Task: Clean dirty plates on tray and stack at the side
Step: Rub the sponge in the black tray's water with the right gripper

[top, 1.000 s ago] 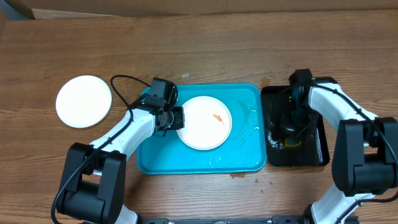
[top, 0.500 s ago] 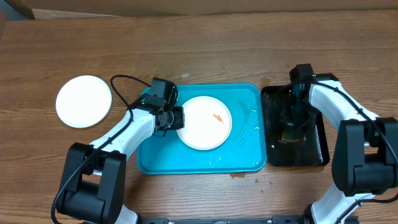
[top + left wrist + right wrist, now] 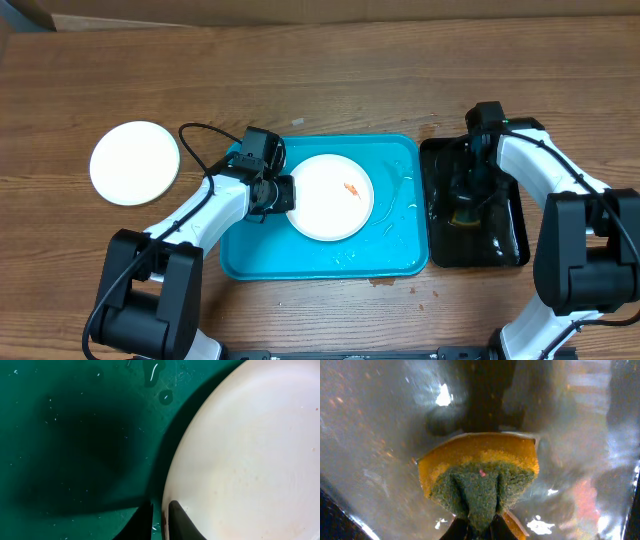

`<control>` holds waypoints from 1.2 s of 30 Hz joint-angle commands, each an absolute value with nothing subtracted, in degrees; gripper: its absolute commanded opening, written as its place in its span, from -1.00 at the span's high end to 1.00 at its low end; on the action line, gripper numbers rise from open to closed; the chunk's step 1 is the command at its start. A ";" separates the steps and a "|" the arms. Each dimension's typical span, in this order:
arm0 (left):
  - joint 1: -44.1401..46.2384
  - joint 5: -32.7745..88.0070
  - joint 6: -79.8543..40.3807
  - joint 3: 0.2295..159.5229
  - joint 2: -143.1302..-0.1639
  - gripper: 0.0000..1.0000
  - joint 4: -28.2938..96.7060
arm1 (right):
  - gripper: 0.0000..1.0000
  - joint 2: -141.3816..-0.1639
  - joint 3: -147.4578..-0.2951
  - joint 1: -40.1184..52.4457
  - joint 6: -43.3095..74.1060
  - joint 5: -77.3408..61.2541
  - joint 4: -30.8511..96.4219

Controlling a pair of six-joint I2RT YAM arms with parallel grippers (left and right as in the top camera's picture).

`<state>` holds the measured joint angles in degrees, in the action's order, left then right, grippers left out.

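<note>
A white plate [image 3: 335,197] with an orange food speck [image 3: 350,189] lies in the turquoise tray [image 3: 400,255]. My left gripper [image 3: 288,195] sits at the plate's left rim. In the left wrist view its jaws straddle that rim, closing on the plate [image 3: 250,450], with one fingertip [image 3: 179,516] on the plate and the other over the tray [image 3: 75,435]. A second plain white plate [image 3: 135,162] rests on the table at the left. My right gripper [image 3: 468,205] is over the black tray [image 3: 505,250], shut on an orange-and-green sponge [image 3: 480,475].
The black tray's floor [image 3: 370,435] is wet and glossy. Water drops [image 3: 395,210] lie on the turquoise tray right of the plate. A small wet spot [image 3: 380,281] marks the table at the tray's front edge. Cardboard lines the far table edge.
My right gripper has drawn in a little over the black tray and pinched the sponge. The left jaws have narrowed onto the plate's rim. The plates have not moved.
</note>
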<state>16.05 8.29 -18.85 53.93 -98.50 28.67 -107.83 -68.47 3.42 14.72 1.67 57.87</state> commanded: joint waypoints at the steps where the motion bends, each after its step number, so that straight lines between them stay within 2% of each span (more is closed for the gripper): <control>1: 16.45 8.60 -18.06 54.48 -99.11 0.72 28.67 | 0.92 -106.78 -69.76 3.57 14.61 1.43 56.60; 6: 17.04 8.51 -18.85 53.91 -99.11 0.71 28.01 | 0.92 -106.78 -69.78 3.57 14.57 1.43 54.52; 9: 17.02 8.51 -18.85 53.74 -99.11 0.92 27.83 | 0.92 -106.78 -69.82 3.57 13.45 1.45 53.28; 22: 16.91 8.40 -18.85 53.76 -99.11 0.92 26.22 | 0.92 -106.72 -78.30 3.66 13.15 4.29 59.72; 23: 16.88 8.38 -18.85 53.76 -99.11 0.90 26.02 | 0.92 -106.72 -78.72 3.70 13.17 5.19 60.25; 26: 16.91 8.45 -18.85 53.78 -99.11 0.61 26.17 | 0.92 -106.72 -79.15 3.68 13.15 6.66 61.36; 36: 16.95 10.02 -18.85 53.78 -99.11 0.56 27.83 | 0.92 -106.72 -79.11 4.82 13.23 6.42 63.57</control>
<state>16.53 8.45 -19.27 53.93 -98.50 27.66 -107.83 -77.84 3.84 13.43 5.61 63.88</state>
